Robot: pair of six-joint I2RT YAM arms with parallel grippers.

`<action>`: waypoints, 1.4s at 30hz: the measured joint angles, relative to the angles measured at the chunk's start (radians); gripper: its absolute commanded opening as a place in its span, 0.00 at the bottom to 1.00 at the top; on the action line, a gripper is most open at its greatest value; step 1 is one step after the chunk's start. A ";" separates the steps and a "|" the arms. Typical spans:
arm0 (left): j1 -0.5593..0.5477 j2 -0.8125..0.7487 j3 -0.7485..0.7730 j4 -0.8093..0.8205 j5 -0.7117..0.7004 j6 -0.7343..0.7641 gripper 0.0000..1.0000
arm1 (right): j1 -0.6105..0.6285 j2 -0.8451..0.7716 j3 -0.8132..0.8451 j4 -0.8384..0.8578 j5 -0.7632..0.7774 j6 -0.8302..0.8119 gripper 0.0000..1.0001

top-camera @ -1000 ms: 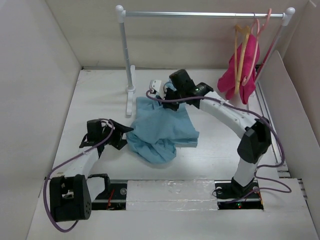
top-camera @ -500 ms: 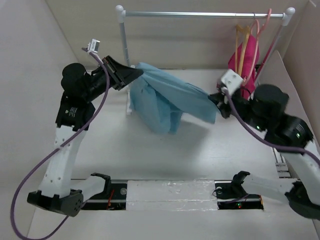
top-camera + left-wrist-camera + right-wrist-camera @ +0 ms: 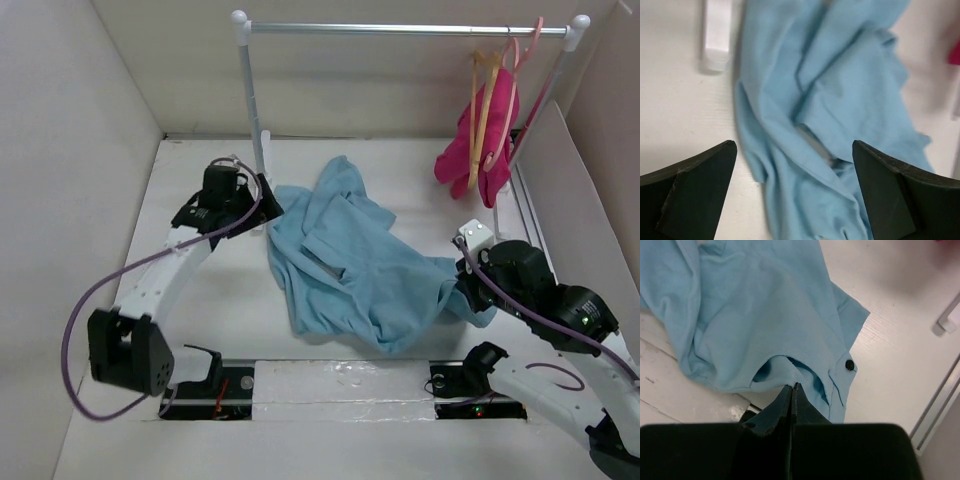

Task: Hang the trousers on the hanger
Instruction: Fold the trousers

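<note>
— Our left gripper [image 3: 794, 150] hangs wide apart, nothing between its fingers, over the left edge of the trousers [image 3: 350, 265] and near the rack foot [image 3: 717, 35].
— And our right gripper [image 3: 792, 386]?
— Clenched on a fold of the trousers, just beside the black button [image 3: 849, 364].
— Where do we see the trousers?
— Crumpled on the table [image 3: 240, 320], between our two arms. The hanger [image 3: 485, 105] hangs at the rail's [image 3: 380, 29] far right end, against the pink garment [image 3: 465, 155], well apart from the trousers.
</note>
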 measured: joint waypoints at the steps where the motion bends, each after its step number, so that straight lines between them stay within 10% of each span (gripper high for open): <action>1: 0.000 0.054 -0.004 0.005 -0.016 -0.001 0.97 | 0.000 -0.001 0.000 -0.014 0.004 0.000 0.00; 8: 0.012 0.281 -0.081 0.133 -0.048 -0.016 0.89 | -0.012 0.002 0.002 -0.036 0.060 -0.008 0.00; 11: 0.011 0.381 -0.055 0.193 -0.040 -0.019 0.68 | -0.012 0.000 -0.005 -0.021 0.056 -0.014 0.00; 16: 0.000 0.569 0.027 0.239 -0.043 -0.027 0.00 | -0.012 -0.008 -0.019 0.000 0.053 -0.016 0.00; 23: 0.046 0.542 0.126 0.130 -0.014 -0.032 0.00 | -0.012 0.067 0.093 0.031 0.066 -0.077 0.00; 33: 0.197 -0.122 0.269 -0.058 -0.347 -0.074 0.00 | -0.013 0.056 0.120 0.076 -0.268 -0.220 0.00; 35: 0.266 -0.235 0.222 -0.111 -0.428 -0.087 0.12 | -0.012 0.034 0.010 0.033 -0.392 -0.245 0.00; 36: 0.292 -0.283 0.180 -0.114 -0.476 -0.091 0.43 | -0.012 0.032 -0.047 0.013 -0.448 -0.260 0.00; 38: 0.308 -0.343 0.108 -0.179 -0.545 -0.095 0.64 | -0.012 0.035 -0.148 -0.045 -0.533 -0.289 0.00; 39: 0.310 -0.349 0.085 -0.216 -0.575 -0.103 0.74 | -0.012 0.042 -0.182 -0.072 -0.562 -0.308 0.05; 40: 0.310 -0.343 0.068 -0.248 -0.599 -0.111 0.82 | -0.012 0.061 -0.233 -0.129 -0.615 -0.352 0.47; 42: 0.310 -0.312 0.054 -0.310 -0.639 -0.134 0.82 | -0.008 0.065 -0.238 -0.147 -0.630 -0.364 0.66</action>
